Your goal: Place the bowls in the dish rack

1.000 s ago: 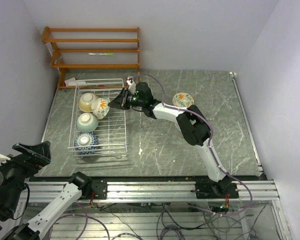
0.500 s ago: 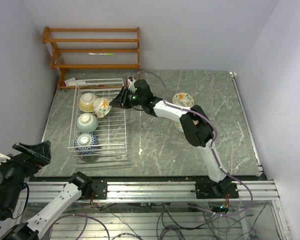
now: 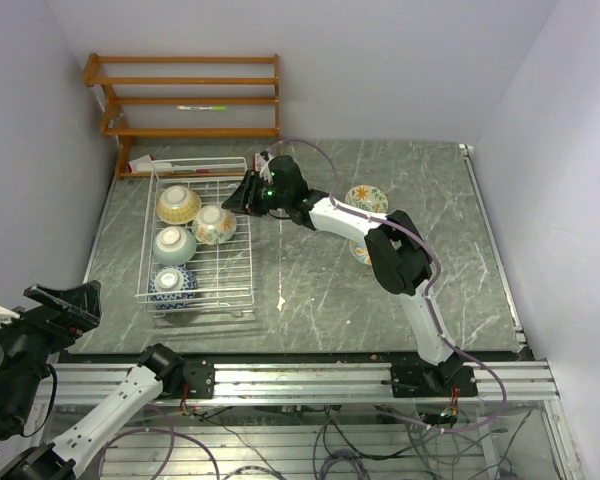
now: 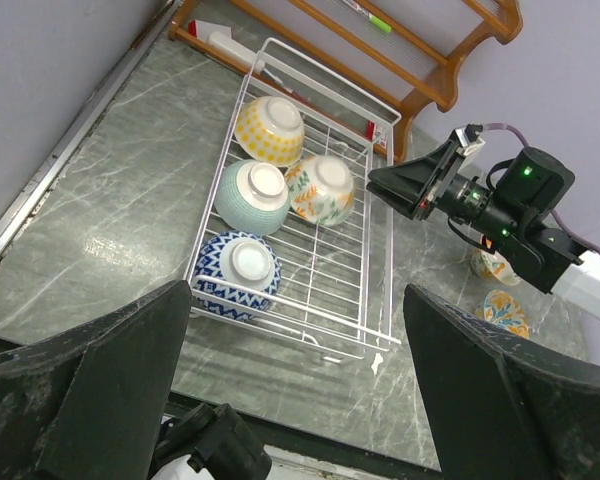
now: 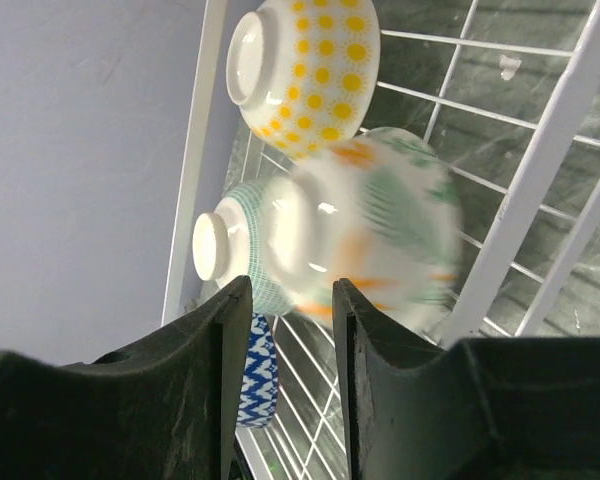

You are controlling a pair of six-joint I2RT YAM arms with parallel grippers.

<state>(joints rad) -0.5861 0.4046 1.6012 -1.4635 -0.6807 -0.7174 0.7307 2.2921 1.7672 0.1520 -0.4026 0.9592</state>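
Note:
The white wire dish rack stands at the left of the table. It holds several upturned bowls: yellow, orange-and-green floral, mint green and blue. My right gripper is open and empty at the rack's right rim, next to the floral bowl, which is blurred just off its fingertips. Two more patterned bowls sit on the table, one behind the right arm and one partly hidden by it. My left gripper is open and empty, high over the near left corner.
A brown wooden slatted shelf stands against the back wall behind the rack. The table's raised metal edges run along both sides. White walls close in on left, back and right.
The right gripper let go of the floral bowl, which dropped from tilted against the yellow bowl to upside down in the rack. The gripper drew back slightly to the right.

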